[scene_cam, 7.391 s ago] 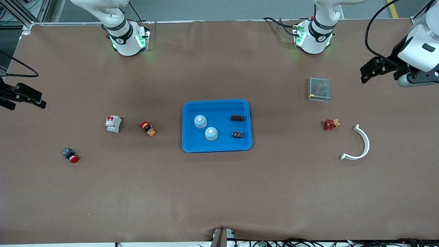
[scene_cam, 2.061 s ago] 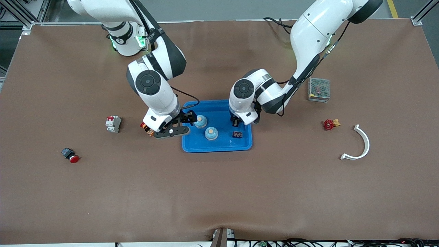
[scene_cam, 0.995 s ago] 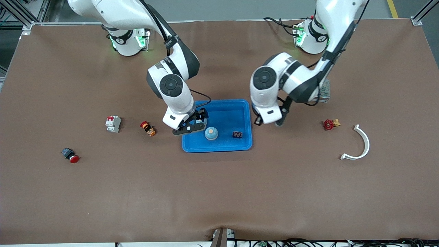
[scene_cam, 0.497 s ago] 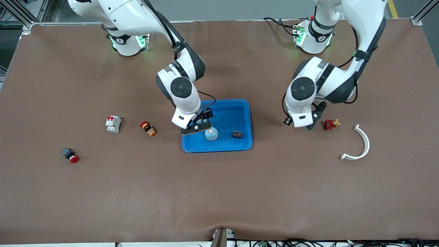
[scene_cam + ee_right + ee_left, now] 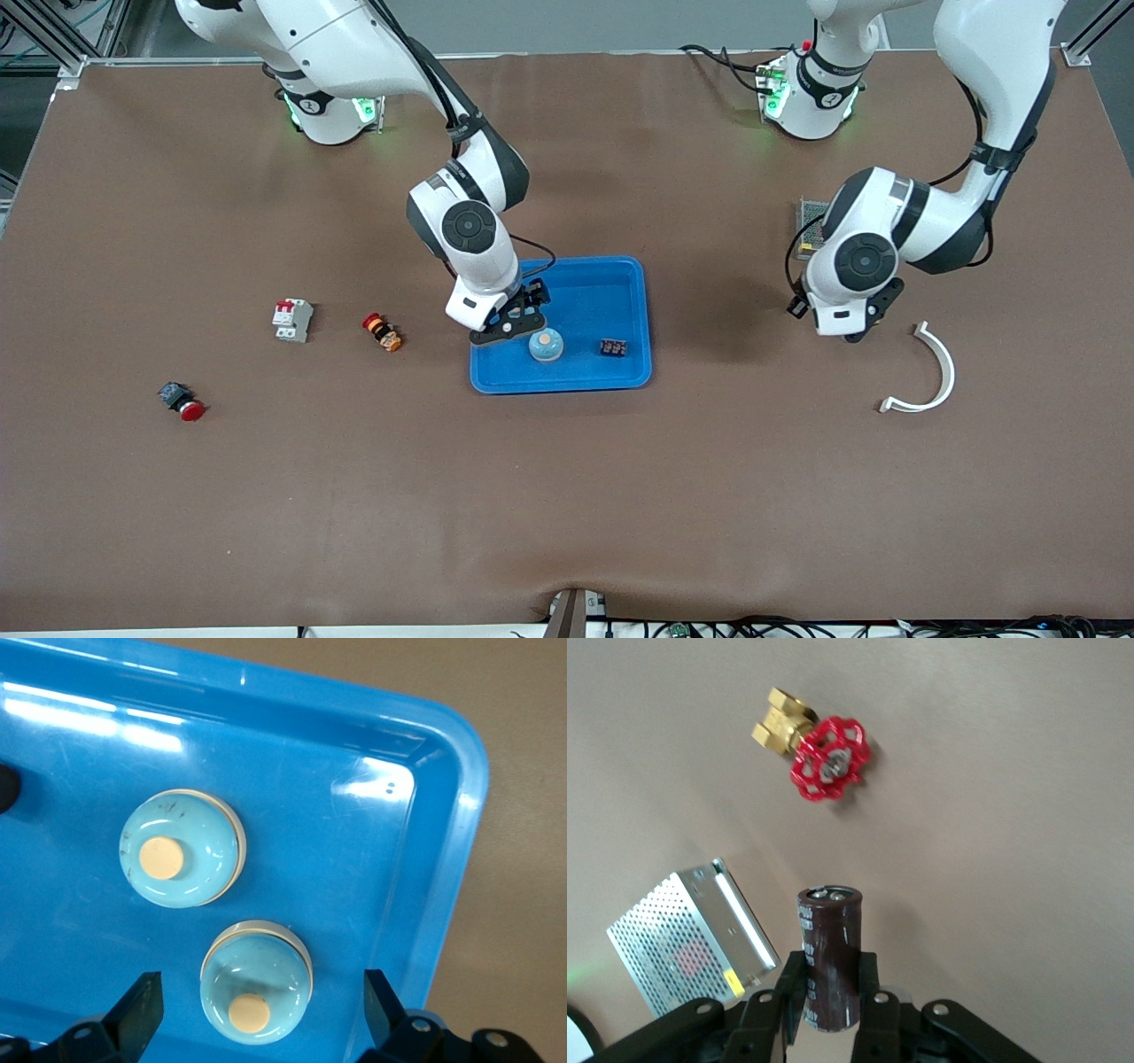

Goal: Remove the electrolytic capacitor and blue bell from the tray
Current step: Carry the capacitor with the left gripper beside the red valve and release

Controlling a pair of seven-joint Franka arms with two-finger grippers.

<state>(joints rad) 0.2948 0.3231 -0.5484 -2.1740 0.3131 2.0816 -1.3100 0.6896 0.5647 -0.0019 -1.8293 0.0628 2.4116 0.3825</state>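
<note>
Left gripper (image 5: 831,1010) clamps a roughly level capacitor (image 5: 829,957) over the valve (image 5: 819,753); right gripper (image 5: 257,1010), jaws wide, straddles a bell (image 5: 255,992) in the tray (image 5: 633,319).

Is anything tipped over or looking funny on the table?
Nothing looks broken or spilled. The red valve lies on its side near the metal box, under the left gripper, which holds the capacitor. The right gripper hangs open over two bells in the tray.

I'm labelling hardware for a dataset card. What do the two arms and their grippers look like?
Both arms are glossy white with black joint bands and round dark-grey joint caps, with black cables along them. The left gripper and right gripper are black two-finger units. The bases glow green.
</note>
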